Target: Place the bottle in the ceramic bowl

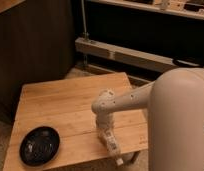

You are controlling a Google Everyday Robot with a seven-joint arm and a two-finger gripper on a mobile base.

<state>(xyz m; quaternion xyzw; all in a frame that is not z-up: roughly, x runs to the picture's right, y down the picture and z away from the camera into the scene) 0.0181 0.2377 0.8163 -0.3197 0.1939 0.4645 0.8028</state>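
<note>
Black ceramic bowl (40, 145) front-left on table (60, 100); claw (114, 148) at front-right edge, grip unclear; bottle axis indiscernible.

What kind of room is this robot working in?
Probably an indoor lab or workshop: a light wooden table bearing a shallow glossy black bowl, grey metal shelving behind, and the robot's gripper at the table's near right edge.

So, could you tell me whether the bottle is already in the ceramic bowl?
No, the ceramic bowl holds nothing, and the gripper is apart from it at the table's near edge.
</note>
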